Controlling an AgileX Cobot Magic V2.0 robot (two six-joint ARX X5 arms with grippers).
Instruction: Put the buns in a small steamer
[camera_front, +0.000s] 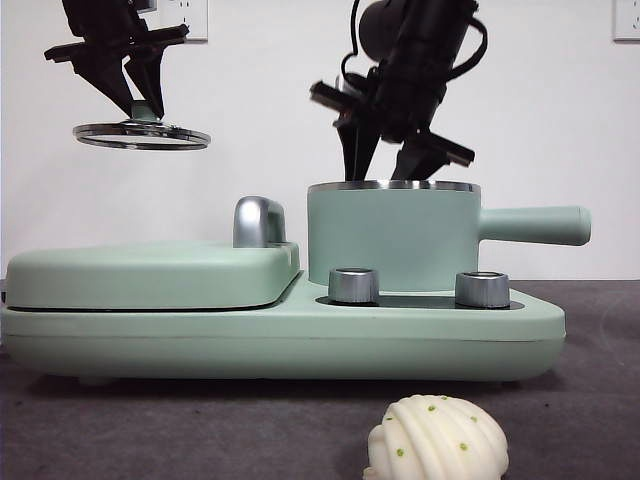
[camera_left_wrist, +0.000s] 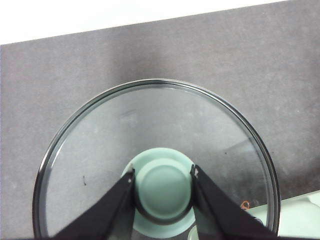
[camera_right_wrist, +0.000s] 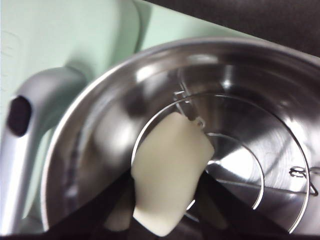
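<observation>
Right wrist view: smooth bun (camera_right_wrist: 170, 172) pinched by right end effector (camera_right_wrist: 167, 197) inside steamer (camera_right_wrist: 100, 100); lid (camera_left_wrist: 155, 160) held by left end effector (camera_left_wrist: 163, 187). Possibly sticking on release.

No readable text, label, brand or number anywhere — not on the steamer (camera_front: 392, 240), its lid (camera_left_wrist: 155, 165), or the two knobs (camera_front: 353, 285) — all plain.
</observation>
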